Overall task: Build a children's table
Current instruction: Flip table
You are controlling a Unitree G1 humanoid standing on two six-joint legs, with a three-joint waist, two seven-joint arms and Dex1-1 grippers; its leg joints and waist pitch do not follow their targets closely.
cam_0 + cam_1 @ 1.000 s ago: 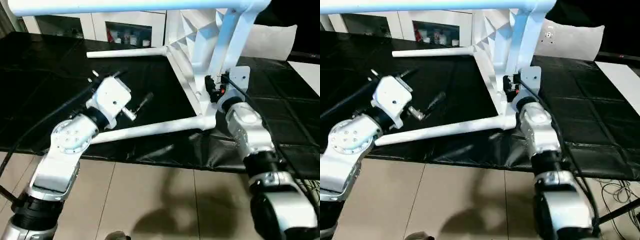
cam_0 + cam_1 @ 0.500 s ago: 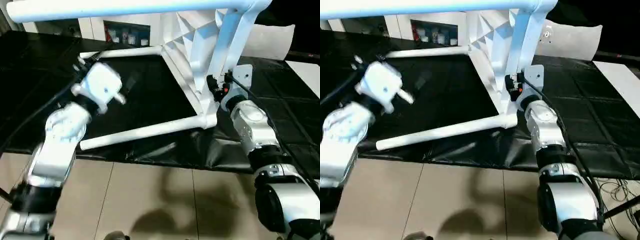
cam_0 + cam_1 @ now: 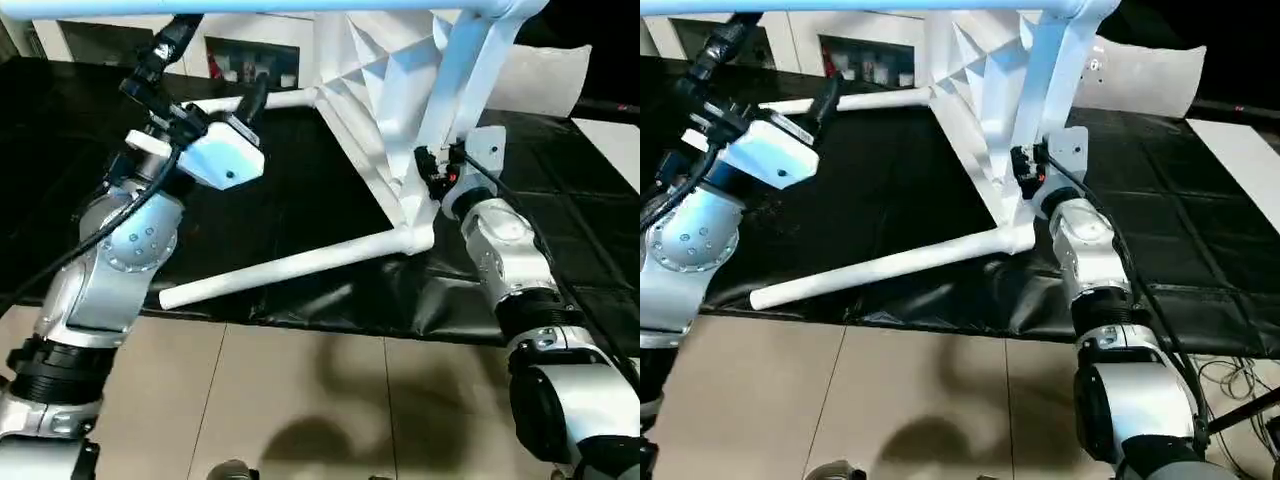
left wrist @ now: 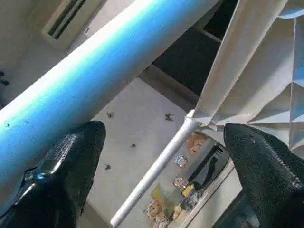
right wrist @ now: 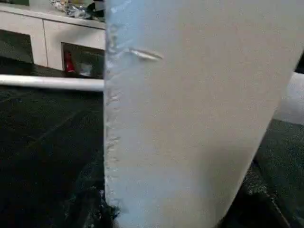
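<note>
Smooth white plastic children's table [image 3: 400, 110] tipped on black quilted cover [image 3: 300, 190]; ribbed underside, round tapered legs. Left gripper [image 3: 210, 60] spread wide, empty. Right gripper [image 3: 432, 172] clamped on table's edge. White cabinet [image 3: 250, 60] behind.

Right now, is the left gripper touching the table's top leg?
Cannot tell. In the left wrist view the open left gripper brackets the top leg; one finger overlaps its edge, with neither contact nor gap plain.

The children's table [image 3: 400, 90] looks of smooth white plastic (slightly glossy on the legs). The black table cover [image 3: 300, 190] is shiny, wrinkled sheet. The fingers [image 4: 71, 161] look matt, finely textured rubber.
</note>
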